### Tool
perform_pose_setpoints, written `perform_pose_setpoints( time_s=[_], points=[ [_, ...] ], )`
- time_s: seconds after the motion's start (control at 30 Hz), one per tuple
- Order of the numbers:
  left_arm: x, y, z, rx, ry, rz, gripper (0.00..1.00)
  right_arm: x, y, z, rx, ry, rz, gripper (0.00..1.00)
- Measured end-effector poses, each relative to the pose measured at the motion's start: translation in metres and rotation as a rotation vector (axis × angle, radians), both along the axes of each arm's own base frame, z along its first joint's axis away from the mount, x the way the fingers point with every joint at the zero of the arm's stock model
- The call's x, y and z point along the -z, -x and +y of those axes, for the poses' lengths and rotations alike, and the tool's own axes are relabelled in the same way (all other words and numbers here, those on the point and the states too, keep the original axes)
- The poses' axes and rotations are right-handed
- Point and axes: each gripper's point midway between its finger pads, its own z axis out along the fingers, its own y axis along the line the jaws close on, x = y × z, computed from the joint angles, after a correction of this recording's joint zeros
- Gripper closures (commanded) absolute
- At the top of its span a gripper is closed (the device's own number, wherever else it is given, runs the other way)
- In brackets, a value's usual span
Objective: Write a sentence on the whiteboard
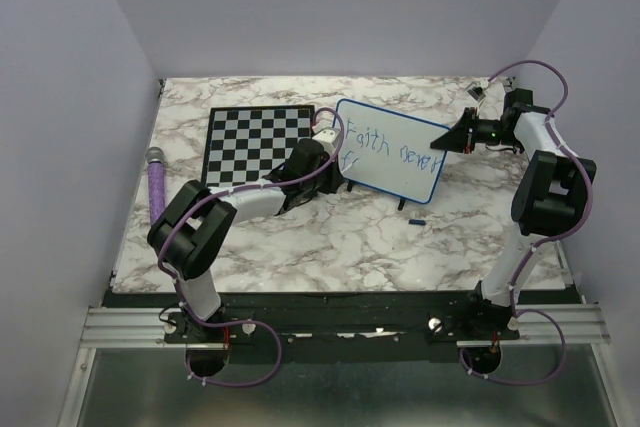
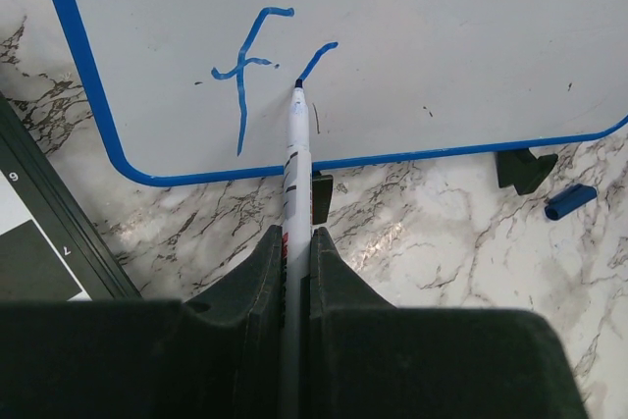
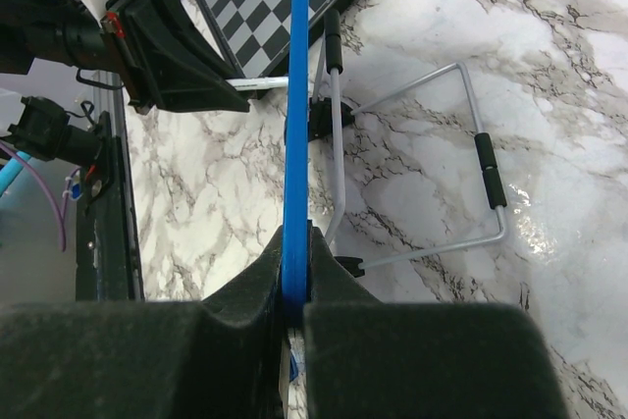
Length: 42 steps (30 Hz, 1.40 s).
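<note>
Whiteboard [image 1: 400, 177] just right of chessboard [image 1: 255, 142]; sentence [image 1: 392, 150] partway, second line at "f" plus one stroke. My left gripper [image 2: 294, 237] clamped on marker [image 2: 296, 144], tip against board; right gripper [image 3: 294, 242] pinching blue frame [image 3: 297, 95]. I want light pressure, short strokes.

A robotics lab test cell is shown. A marble-patterned tabletop [image 1: 350, 237] is boxed in by plain pale walls [image 1: 60, 97] on three sides. The left arm [image 1: 205, 232] and the right arm [image 1: 548, 192] are bolted to an aluminium rail [image 1: 120, 325] well behind the left pincer [image 1: 325, 152] and the right pincer [image 1: 455, 137]. Purple cables [image 1: 530, 63] are run along the arms. Staged props are laid out: a chessboard [image 1: 250, 142] just beside the left pincer and a whiteboard [image 1: 400, 162] between the two pincers.
</note>
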Motion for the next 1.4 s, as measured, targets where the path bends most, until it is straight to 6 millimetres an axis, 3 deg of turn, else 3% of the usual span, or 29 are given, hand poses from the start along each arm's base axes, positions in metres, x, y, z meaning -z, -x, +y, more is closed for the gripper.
perform_pose_setpoints(
  time_s=[1.4],
  points=[
    [0.009,0.014,-0.007,0.084,-0.020,0.099,1.00,-0.001,-0.001,0.000,-0.001,0.003,-0.010,0.99]
  ],
)
